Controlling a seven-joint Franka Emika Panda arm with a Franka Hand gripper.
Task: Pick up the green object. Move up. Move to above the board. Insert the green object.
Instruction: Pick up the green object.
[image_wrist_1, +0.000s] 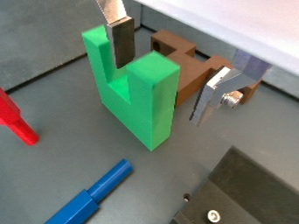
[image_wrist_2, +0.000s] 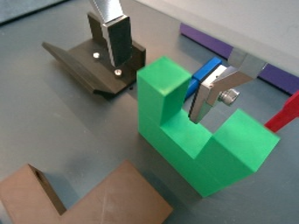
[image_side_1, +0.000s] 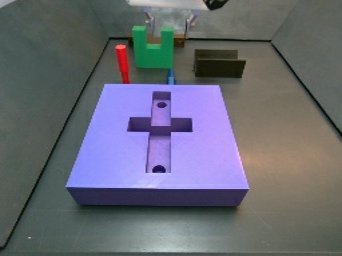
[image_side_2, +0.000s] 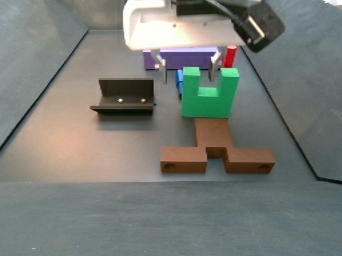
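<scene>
We observe the gripper (image_wrist_1: 163, 70) lowered over the green object (image_wrist_1: 131, 86) near the far edge of the floor, beyond the board (image_side_1: 162, 140). Its fingers (image_wrist_1: 115, 28) are spread, one on each side of a prong, and we see a gap at each pad, so nothing is grasped. The green object stands upright on the floor, prongs up. In a side view, a red post (image_side_1: 122, 60) stands just beside it and a dark olive block (image_side_1: 219, 63) sits apart. The fixture (image_side_2: 128, 97), a brown piece (image_side_2: 215, 152) and a blue piece (image_wrist_1: 96, 194) lie nearby.
</scene>
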